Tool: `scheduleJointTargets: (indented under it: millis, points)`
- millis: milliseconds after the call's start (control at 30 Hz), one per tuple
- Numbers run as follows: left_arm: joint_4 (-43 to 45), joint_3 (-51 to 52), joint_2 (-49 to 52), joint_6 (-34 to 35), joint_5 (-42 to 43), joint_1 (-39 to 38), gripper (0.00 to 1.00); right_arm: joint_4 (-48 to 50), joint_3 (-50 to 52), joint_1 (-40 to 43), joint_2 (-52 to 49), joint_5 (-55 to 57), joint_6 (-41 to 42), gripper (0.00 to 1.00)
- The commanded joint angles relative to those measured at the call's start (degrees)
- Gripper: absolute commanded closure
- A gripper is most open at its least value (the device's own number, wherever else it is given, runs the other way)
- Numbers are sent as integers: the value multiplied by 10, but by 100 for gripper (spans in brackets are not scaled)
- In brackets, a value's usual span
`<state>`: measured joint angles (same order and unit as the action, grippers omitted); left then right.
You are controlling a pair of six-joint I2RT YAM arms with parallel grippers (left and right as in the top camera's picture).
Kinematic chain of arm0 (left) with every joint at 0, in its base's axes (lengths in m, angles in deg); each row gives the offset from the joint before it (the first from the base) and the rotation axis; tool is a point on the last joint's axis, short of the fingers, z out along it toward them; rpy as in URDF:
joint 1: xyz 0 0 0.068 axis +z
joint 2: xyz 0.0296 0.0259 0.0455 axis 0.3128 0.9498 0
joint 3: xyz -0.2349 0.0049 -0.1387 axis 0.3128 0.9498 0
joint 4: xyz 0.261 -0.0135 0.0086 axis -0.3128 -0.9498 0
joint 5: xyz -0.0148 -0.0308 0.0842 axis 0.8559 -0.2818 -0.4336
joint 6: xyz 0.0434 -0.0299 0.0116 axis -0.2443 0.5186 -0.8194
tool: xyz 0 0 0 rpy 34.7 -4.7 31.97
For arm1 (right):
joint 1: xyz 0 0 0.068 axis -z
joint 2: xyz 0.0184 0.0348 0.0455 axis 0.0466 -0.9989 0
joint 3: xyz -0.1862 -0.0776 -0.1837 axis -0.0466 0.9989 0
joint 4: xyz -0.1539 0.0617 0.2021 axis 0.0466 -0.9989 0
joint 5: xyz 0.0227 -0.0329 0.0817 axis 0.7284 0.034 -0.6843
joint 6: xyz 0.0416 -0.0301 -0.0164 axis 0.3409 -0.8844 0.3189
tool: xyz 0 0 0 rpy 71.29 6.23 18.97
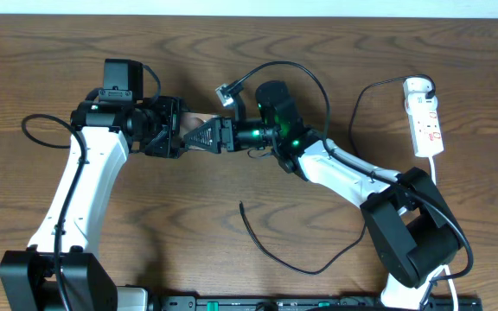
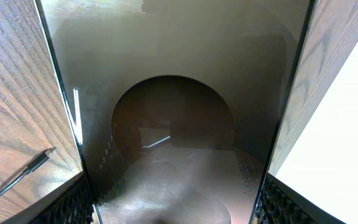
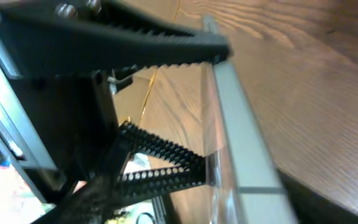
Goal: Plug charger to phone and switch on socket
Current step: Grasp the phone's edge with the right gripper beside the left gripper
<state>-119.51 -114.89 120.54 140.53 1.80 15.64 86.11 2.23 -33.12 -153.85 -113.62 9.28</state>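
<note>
The phone [image 1: 195, 121] is near the middle of the counter [image 1: 50, 69]. The socket [image 1: 424, 117] lies well off to the phone's right. The charger [image 1: 271, 250] curls before the phone, apart from it.

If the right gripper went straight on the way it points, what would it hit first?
The phone, most likely: its edge sits right at the right gripper fingertips, with the left gripper holding it. Depth is unclear.

The table [image 1: 232, 52] is brown wood with a clear grain and a low sheen. The phone [image 2: 179, 56] has a glossy, mirror-like dark screen and a smooth, silvery edge. The right gripper's fingers [image 3: 160, 40] are matt black, toothed plastic. The socket [image 1: 424, 117] is smooth white plastic, and the charger [image 1: 308, 271] cable is matt black.
</note>
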Motion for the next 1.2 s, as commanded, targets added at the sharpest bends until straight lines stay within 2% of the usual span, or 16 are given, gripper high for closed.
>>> scheduleJointTargets:
  millis: [0, 67, 400, 600, 900, 1167]
  points:
    - [2, -16, -13, 12, -1, -1, 93, 0, -8, -5, 5, 22, 27, 41]
    - [2, -16, -13, 12, -1, -1, 93, 0, -8, -5, 5, 28, 42, 49]
    - [2, -16, -13, 12, -1, -1, 93, 0, -8, -7, 6, 43, 100, 52]
    - [2, -16, -13, 12, -1, -12, 93, 1, -8, -7, 5, 44, 100, 62]
    - [2, -16, -13, 12, -1, -18, 93, 0, -8, -13, 5, 47, 86, 62]
    - [2, -16, -13, 11, -1, -18, 93, 0, -8, -18, 6, 47, 65, 81]
